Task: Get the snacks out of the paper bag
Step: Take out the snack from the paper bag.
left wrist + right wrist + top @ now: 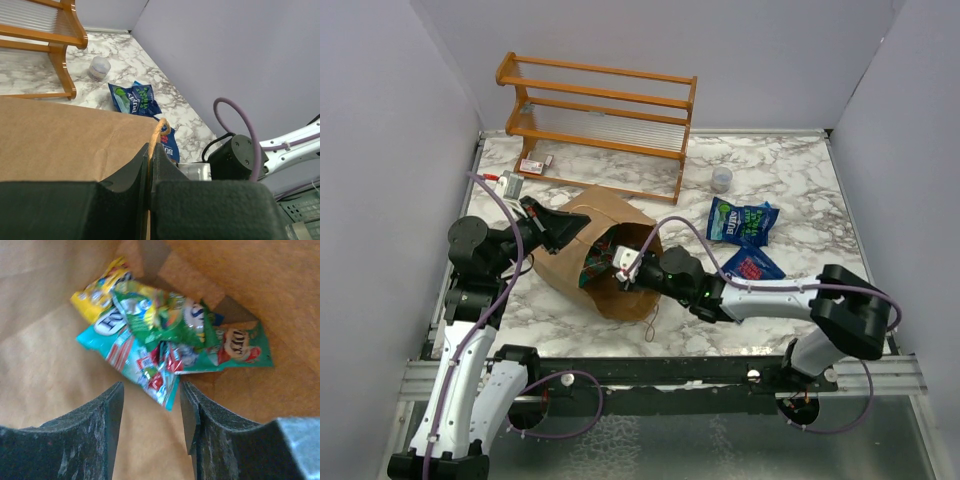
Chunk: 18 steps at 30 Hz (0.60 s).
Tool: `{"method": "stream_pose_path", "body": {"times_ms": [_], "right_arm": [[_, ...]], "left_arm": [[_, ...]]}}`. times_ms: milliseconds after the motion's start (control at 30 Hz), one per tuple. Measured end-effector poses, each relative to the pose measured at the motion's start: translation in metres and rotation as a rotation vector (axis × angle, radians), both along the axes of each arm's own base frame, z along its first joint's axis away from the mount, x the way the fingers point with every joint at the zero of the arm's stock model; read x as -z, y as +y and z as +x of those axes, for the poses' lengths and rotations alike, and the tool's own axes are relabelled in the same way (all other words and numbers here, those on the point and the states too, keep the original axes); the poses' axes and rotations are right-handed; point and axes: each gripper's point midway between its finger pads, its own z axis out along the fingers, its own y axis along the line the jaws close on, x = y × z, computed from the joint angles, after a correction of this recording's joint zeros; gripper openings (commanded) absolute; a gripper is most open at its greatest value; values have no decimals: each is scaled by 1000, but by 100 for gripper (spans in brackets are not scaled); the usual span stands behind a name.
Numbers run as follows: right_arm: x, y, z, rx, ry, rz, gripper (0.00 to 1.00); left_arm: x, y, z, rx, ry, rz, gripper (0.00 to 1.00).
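Brown kraft paper dominates the overhead view: the paper bag (582, 228) lies on its side on the marble worktop (790, 180), its mouth turned toward the right arm. The left end effector (552, 222) is clenched on the bag's twisted handle, and the right end effector (625, 264) sits just inside the mouth, where a little green wrapper shows. Two snacks lie outside on the worktop, to the right of the bag: a blue pouch (741, 221) with green print and, nearer the arms, a dark blue packet (753, 265) with a red patch. Behind them stands a clear cup (721, 178), and a wooden rack (600, 105) occupies the far side with a red-and-white packet (533, 165) at its left foot. From the left wrist, the left end effector (150, 156) has its jaws pressed together on the bag's twisted handle (158, 131), which rises between them; the blue pouch (135, 99), cup (99, 67) and rack (65, 30) lie beyond. From the right wrist, the right end effector (151, 390) is released, jaws spread and holding nothing, inside the bag (45, 340). Ahead of it, heaped on the bag's inner wall, are a yellow packet (95, 290), a green packet (165, 315) on top, a teal packet (127, 352) closest to the fingers, and another green packet (242, 347) to the right.
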Motion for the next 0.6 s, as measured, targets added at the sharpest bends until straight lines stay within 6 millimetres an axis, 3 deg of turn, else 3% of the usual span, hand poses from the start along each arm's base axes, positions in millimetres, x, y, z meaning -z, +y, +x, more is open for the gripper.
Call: {"method": "stream_pose_path", "body": {"times_ms": [67,333,600], "right_arm": [[-2,4,10,62,12,59,48],[34,9,60,382,102,167,45],[27,22,101,616,124,342,45]], "left_arm": [[0,0,0,1,0,0,0],[-2,-2,1,7,6,-13,0],[-5,-2,1,8,1,-26,0]]}}
